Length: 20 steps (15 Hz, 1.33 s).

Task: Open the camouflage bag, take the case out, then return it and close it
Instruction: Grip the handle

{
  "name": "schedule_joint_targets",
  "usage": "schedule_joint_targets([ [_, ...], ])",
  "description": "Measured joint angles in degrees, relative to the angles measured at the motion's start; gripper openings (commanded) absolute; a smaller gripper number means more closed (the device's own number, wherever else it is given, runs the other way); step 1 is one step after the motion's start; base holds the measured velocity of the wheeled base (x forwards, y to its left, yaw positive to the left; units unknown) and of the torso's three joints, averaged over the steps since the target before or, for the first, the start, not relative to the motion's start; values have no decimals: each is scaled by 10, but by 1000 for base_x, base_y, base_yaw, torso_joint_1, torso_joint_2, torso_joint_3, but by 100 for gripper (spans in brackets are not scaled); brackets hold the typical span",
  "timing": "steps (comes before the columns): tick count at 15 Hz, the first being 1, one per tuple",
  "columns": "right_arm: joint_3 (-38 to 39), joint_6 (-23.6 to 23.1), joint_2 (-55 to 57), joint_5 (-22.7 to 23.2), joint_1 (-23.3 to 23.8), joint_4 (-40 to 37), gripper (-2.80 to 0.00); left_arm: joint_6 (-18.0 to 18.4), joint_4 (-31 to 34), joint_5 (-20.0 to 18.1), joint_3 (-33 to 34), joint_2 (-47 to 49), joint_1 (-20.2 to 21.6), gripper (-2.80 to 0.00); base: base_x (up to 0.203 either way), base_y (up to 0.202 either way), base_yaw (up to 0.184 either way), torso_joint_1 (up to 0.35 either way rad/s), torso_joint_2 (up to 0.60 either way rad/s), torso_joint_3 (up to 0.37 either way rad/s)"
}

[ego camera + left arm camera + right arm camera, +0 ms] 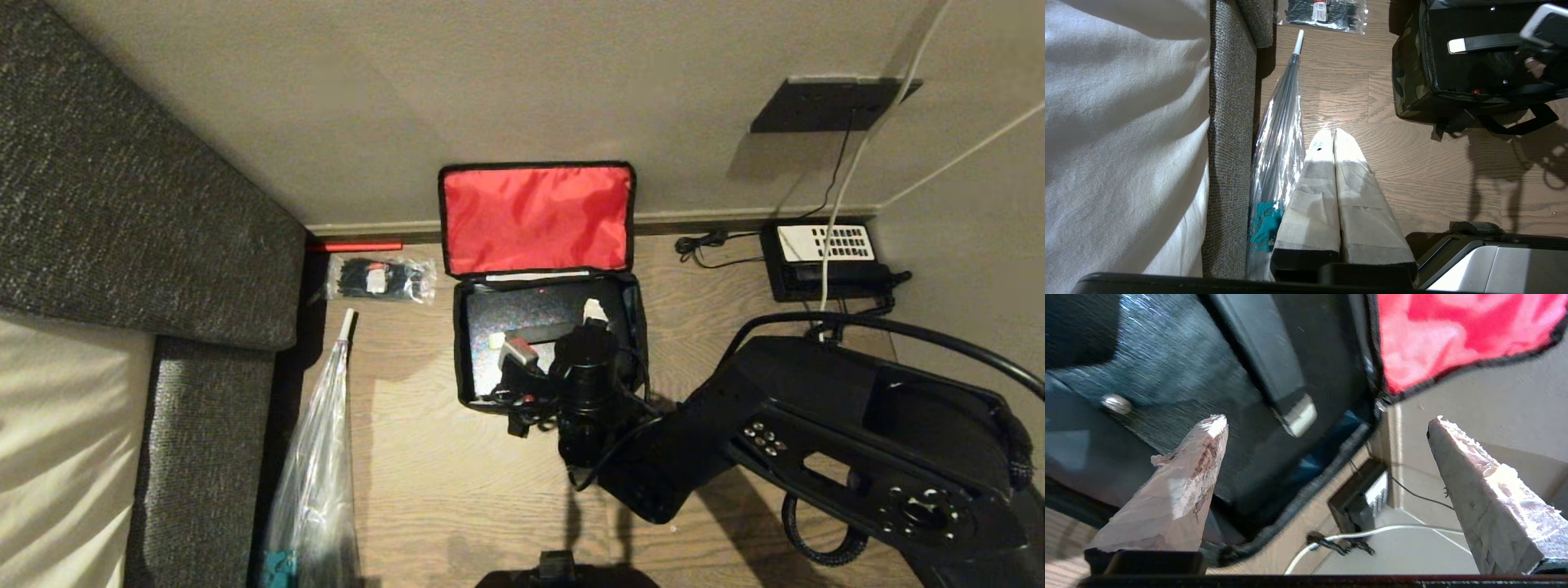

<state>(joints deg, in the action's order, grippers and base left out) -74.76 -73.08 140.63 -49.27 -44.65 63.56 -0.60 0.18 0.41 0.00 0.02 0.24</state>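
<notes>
The camouflage bag stands open on the wooden floor, its red-lined lid leaning back against the wall. Inside it lies the case, black and slightly shiny, with a black strap across it. My right gripper hangs just over the case, open, with nothing between its taped fingers. In the right wrist view the right gripper spans the case and the bag's zipper edge. My left gripper is parked low, shut and empty, left of the bag.
A black telephone with cables sits in the right corner by the wall. A clear packet of black ties lies left of the bag. A wrapped umbrella lies along a grey sofa.
</notes>
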Motion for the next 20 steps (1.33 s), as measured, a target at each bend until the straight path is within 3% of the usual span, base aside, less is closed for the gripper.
schedule_joint_targets([
  [3, -14, 9, 21, 7, 0, 17, 0, 0, 0, 0, 0, 0, 0, -280, 0, 0, 0, 0, 0, 0],
  [6, -21, -7, 42, 53, 4, 56, 0, 0, 0, 0, 0, 0, 0, -280, 0, 0, 0, 0, 0, 0],
  [9, -29, -71, 63, 82, 12, 118, 0, 0, 0, 0, 0, 0, 0, -280, 0, 0, 0, 0, 0, 0],
  [13, -42, -101, 81, 117, 25, 125, 0, 0, 0, 0, 0, 0, 0, -280, 0, 0, 0, 0, 0, 0],
  [20, -93, -212, 96, 107, 34, 104, 0, -1, 0, 0, 0, 0, 0, -280, 0, 0, 0, 0, 0, 0],
])
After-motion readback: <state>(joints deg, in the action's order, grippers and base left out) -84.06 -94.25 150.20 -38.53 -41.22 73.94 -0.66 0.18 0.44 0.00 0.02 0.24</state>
